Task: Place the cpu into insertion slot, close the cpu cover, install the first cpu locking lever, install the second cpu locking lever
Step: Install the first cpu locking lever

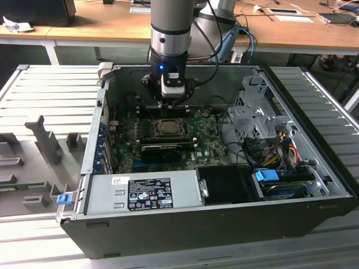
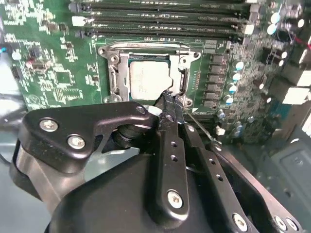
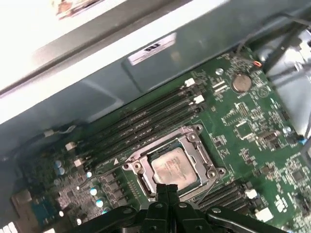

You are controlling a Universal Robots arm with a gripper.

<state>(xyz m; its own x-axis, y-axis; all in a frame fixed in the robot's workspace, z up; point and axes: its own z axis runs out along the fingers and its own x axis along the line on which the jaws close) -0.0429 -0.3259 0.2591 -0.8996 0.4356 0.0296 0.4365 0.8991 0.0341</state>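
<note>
cpu (image 3: 173,165) edge behind end effector (image 3: 167,188)

The cpu (image 2: 148,77) sits in the insertion slot (image 2: 121,80), and the cpu cover (image 2: 146,58) lies flat around it. My gripper (image 2: 167,97) hangs at the slot's edge. The memory slots (image 3: 146,121) run between the slot and the case wall (image 3: 97,92).

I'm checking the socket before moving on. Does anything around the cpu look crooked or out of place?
Nothing stands out. The cpu lies flat and square inside the cut-out of the cpu cover, which sits level around it. The gripper is shut, with its tips at one edge of the cover.
</note>
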